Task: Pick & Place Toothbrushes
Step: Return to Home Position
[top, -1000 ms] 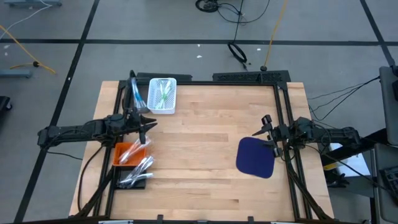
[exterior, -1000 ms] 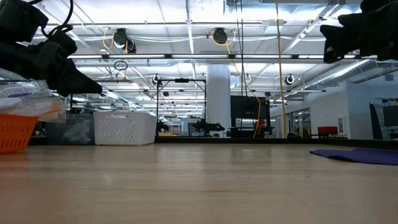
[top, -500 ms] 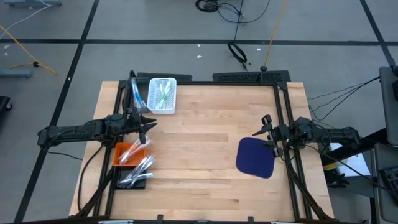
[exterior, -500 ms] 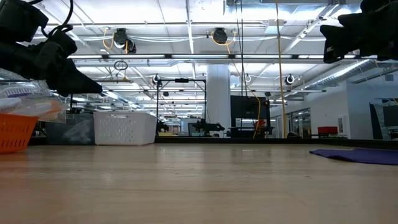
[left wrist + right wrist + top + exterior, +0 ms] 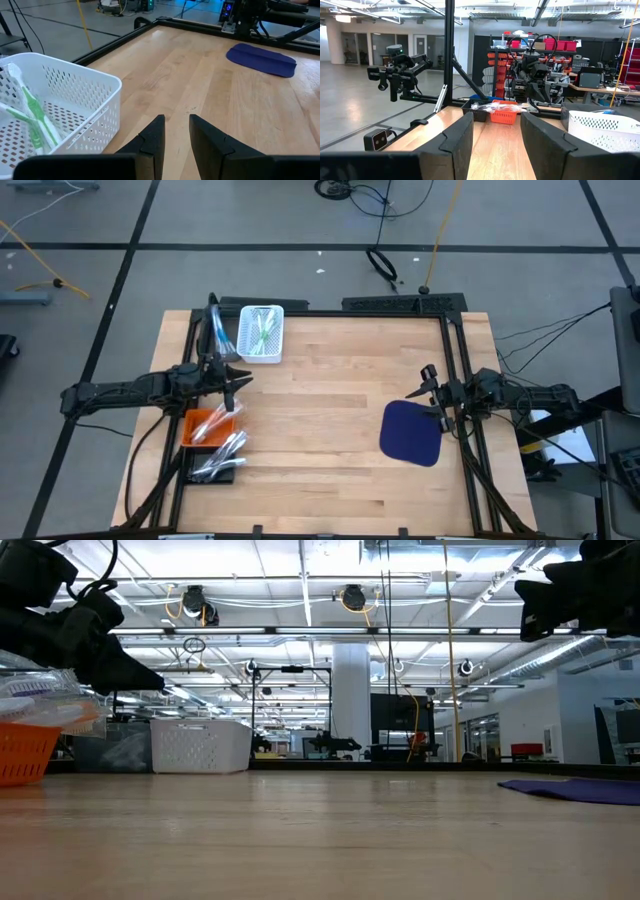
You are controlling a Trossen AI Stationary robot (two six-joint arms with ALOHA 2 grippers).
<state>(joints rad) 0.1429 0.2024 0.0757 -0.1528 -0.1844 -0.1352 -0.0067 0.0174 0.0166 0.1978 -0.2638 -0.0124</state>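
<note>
Green and white toothbrushes (image 5: 261, 330) lie in the white basket (image 5: 277, 352) at the table's far left; the left wrist view shows them (image 5: 36, 119) on its perforated floor. More toothbrushes (image 5: 212, 425) lie in an orange basket (image 5: 190, 430), and others (image 5: 220, 461) on a black tray nearer the front. My left gripper (image 5: 240, 377) hovers open between the white and orange baskets, with nothing between its fingers (image 5: 175, 126). My right gripper (image 5: 427, 392) hovers open at the table's right edge, above the blue cloth's far side, also holding nothing (image 5: 496, 131).
A dark blue cloth (image 5: 411, 432) lies flat on the wood at the right. A black metal frame (image 5: 455, 360) runs along the table's edges. The wide middle of the tabletop (image 5: 330, 420) is bare wood.
</note>
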